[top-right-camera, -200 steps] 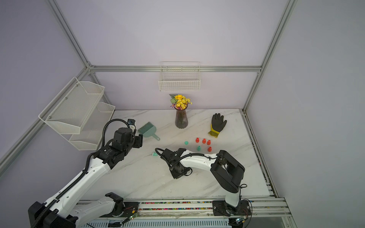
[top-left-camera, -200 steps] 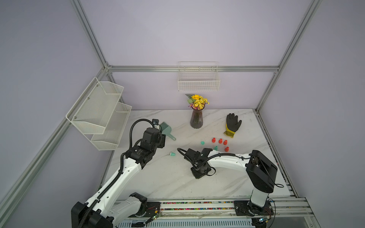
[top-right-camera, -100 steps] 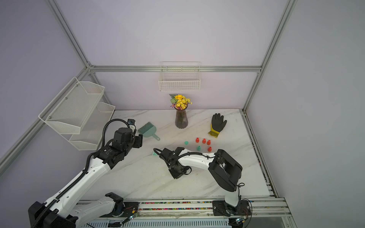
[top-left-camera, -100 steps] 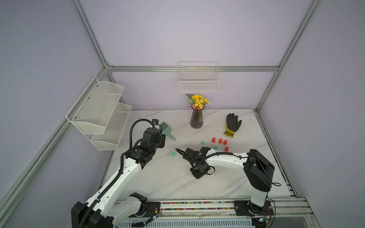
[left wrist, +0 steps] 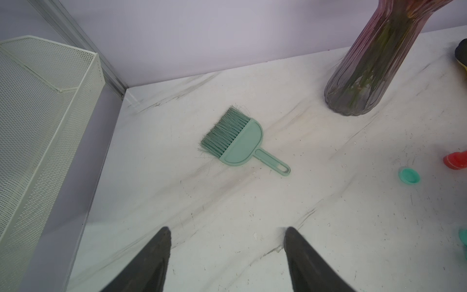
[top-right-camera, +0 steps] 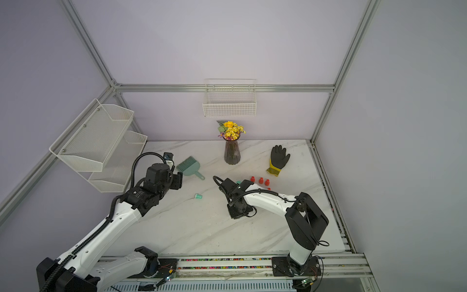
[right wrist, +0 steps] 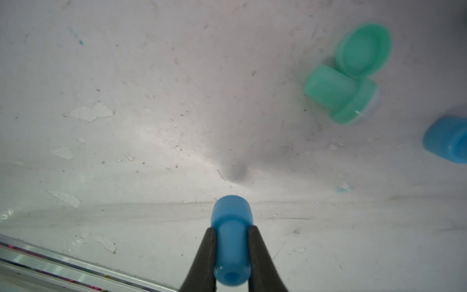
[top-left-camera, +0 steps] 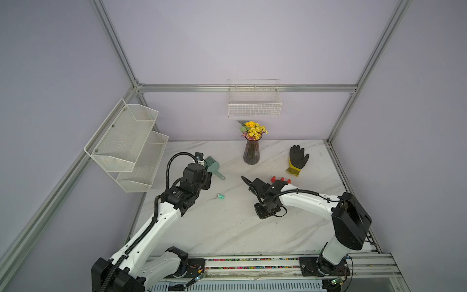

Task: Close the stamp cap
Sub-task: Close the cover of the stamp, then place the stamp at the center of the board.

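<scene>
Grip noted first: the right gripper (right wrist: 232, 228) is clamped on the narrow handle of the blue stamp (right wrist: 231, 215). From the shadow beneath it, the stamp is judged to be held clear of the table (right wrist: 126, 75). Its long axis is seen to run in line with the jaws, with the wide end leading past them and pointed down at the marble. Whether that wide end is already covered cannot be told from the wrist view.

Outward from the tool, a green stamp (right wrist: 338, 96) is found lying on its side, touching or just beside an upturned green cap (right wrist: 361, 48). Near these, a second blue piece (right wrist: 447, 139) is cut off by the frame edge. It is taken to be another blue stamp, though this is not confirmed. It lies ahead of the held stamp's wide end and off its axis.

In both top views this piece is not made out, and it is presumed to be covered by the right arm (top-left-camera: 303, 199). The left gripper (left wrist: 227, 228), jaws apart and empty, is positioned well away near the brush (left wrist: 237, 141). The right arm is therefore judged the nearer.
</scene>
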`<state>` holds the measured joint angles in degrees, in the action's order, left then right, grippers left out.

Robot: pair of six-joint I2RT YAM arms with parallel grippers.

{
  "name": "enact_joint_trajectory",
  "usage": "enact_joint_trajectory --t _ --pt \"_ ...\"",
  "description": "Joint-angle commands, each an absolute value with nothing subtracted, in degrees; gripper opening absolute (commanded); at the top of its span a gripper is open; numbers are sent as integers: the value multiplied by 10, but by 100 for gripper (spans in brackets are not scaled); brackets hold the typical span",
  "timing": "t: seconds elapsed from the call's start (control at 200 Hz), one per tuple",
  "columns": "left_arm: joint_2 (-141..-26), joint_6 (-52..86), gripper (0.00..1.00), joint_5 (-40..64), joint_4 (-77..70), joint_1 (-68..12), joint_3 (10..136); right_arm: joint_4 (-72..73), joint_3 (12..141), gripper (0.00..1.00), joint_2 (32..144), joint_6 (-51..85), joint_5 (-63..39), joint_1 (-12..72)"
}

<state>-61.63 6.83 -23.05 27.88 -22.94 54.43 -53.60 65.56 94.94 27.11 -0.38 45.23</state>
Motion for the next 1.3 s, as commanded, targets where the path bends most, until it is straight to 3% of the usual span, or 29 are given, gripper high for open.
enact_joint_trajectory --t 0.0,0.245,0.5,0.845,1.18,1.295 --pt "-618 54 71 -243 266 -227 555 -547 611 0 924 287 6 411" --pt "-621 54 71 -243 266 -227 555 -542 553 0 871 268 23 280" --pt "-621 55 71 -244 266 -227 555 -503 567 0 896 210 23 141" --pt "-624 55 71 -244 269 -227 556 -462 616 6 978 183 -21 122" --pt "-625 55 72 -244 269 -227 556 -504 656 39 953 184 -1 123" --pt "-625 55 71 -244 269 -227 557 -529 672 42 939 181 13 123"
